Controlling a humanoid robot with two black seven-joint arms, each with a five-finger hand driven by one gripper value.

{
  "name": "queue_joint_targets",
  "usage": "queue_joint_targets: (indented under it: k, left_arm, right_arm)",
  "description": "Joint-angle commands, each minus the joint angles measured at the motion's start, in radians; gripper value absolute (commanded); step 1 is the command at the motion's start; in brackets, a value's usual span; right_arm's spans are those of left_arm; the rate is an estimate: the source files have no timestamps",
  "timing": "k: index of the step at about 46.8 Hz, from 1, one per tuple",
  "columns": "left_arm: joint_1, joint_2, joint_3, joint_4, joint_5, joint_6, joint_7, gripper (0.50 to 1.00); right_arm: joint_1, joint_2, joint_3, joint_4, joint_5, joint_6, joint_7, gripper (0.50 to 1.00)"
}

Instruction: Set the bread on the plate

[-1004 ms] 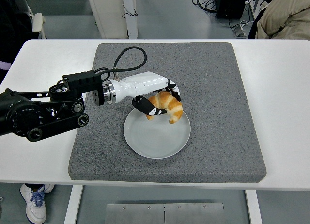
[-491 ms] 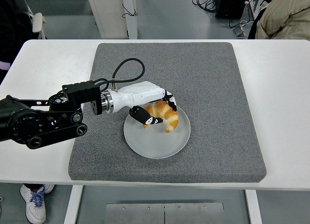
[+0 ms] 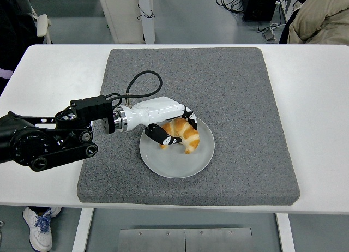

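A golden croissant (image 3: 184, 134) lies low over the upper part of a round grey plate (image 3: 177, 159) on the grey mat. My left hand (image 3: 174, 129), white with black fingertips, is curled around the croissant from the left, with a thumb below it and fingers over its top. Whether the bread touches the plate I cannot tell. The black left arm comes in from the left edge. No right arm shows.
The grey mat (image 3: 240, 99) covers the middle of the white table (image 3: 316, 99). A black cable (image 3: 139, 80) loops above the wrist. A person's beige sleeve (image 3: 322, 17) shows at the top right, and a shoe (image 3: 38, 227) on the floor at bottom left.
My left hand has moved down and slightly left with the croissant, bringing it from above the plate's upper rim to low over the plate.
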Motion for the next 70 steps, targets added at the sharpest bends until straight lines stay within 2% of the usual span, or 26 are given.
queue_joint_targets:
  k: [1, 15, 27, 30, 33, 35, 38, 43, 48, 53, 61, 70]
  left_arm:
    - [0.004, 0.0, -0.001, 0.0, 0.0, 0.001, 0.0, 0.5]
    - [0.034, 0.0, -0.001, 0.002, 0.003, 0.003, 0.0, 0.5]
    - [0.037, -0.001, 0.016, 0.002, 0.003, 0.032, 0.0, 0.505]
    - [0.037, -0.001, 0.016, 0.002, 0.003, 0.032, 0.0, 0.545]
    - [0.037, 0.0, 0.016, 0.002, 0.003, 0.032, 0.0, 0.551]
    - [0.037, 0.0, 0.016, 0.002, 0.003, 0.032, 0.0, 0.573]
    - [0.039, 0.005, 0.016, 0.002, 0.003, 0.032, 0.0, 0.663]
    - [0.037, 0.005, 0.016, 0.0, 0.003, 0.032, -0.001, 0.841]
    - [0.036, 0.005, 0.016, 0.0, 0.002, 0.03, -0.012, 0.928]
    - [0.037, 0.006, 0.016, 0.0, -0.006, 0.027, -0.035, 0.951]
    - [0.037, 0.022, 0.011, -0.001, -0.015, 0.023, -0.044, 0.951]
    - [0.034, 0.034, -0.004, -0.003, -0.08, 0.021, -0.086, 0.952]
  right_arm:
    - [0.0, 0.0, 0.001, 0.0, 0.0, 0.0, 0.0, 1.0]
    - [0.0, 0.0, 0.001, 0.0, 0.0, 0.0, 0.0, 1.0]
    - [0.0, 0.0, 0.0, 0.0, 0.0, 0.0, 0.0, 1.0]
    - [0.0, 0.0, 0.001, 0.0, 0.0, 0.0, 0.0, 1.0]
    - [0.0, 0.0, -0.001, 0.0, 0.0, 0.0, 0.0, 1.0]
    - [0.0, 0.0, 0.001, 0.0, 0.0, 0.0, 0.0, 1.0]
    - [0.0, 0.0, 0.001, 0.0, 0.0, 0.0, 0.0, 1.0]
    - [0.0, 0.0, 0.001, 0.0, 0.0, 0.0, 0.0, 1.0]
    - [0.0, 0.0, 0.0, 0.0, 0.0, 0.0, 0.0, 1.0]
    - [0.0, 0.0, -0.001, 0.0, 0.0, 0.0, 0.0, 1.0]
    - [0.0, 0.0, 0.001, 0.0, 0.0, 0.0, 0.0, 1.0]
    - [0.0, 0.0, 0.001, 0.0, 0.0, 0.0, 0.0, 1.0]
